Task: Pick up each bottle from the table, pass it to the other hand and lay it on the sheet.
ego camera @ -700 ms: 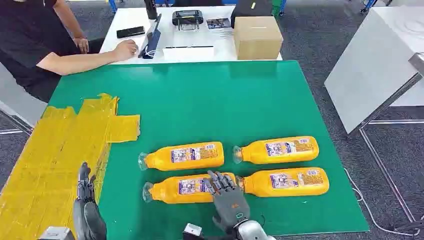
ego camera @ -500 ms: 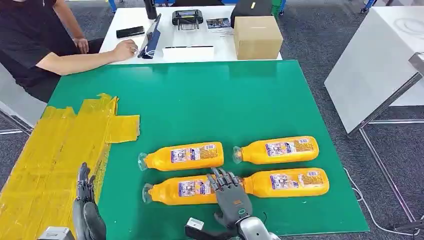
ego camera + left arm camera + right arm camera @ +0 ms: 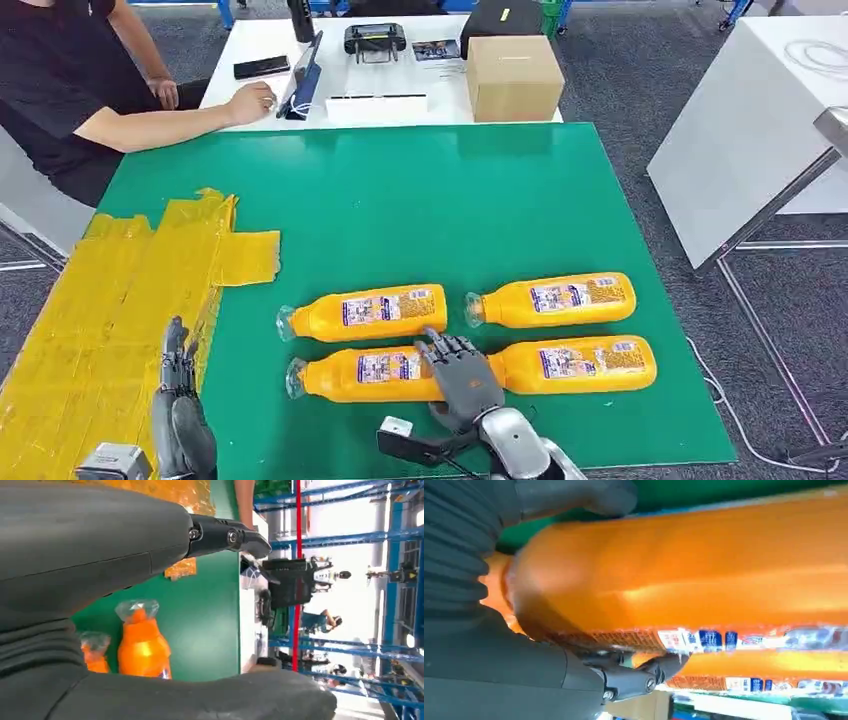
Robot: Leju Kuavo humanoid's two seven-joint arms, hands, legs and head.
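Four orange bottles lie in two rows on the green table. My right hand is laid over the base end of the near-left bottle, fingers spread across its top. From the right wrist, that bottle sits between my thumb and fingers, still lying flat. The far-left bottle, far-right bottle and near-right bottle lie untouched. My left hand hovers open over the right edge of the yellow sheet; past it, the left wrist view looks at a bottle's cap end.
A person sits at the far left with a forearm on the white table behind. A cardboard box, a phone and a controller stand there. A white panel stands off the table's right side.
My right hand has come down over the near-left bottle's base. My left hand has shifted a little. The near-left bottle has shifted slightly forward; the others have not moved.
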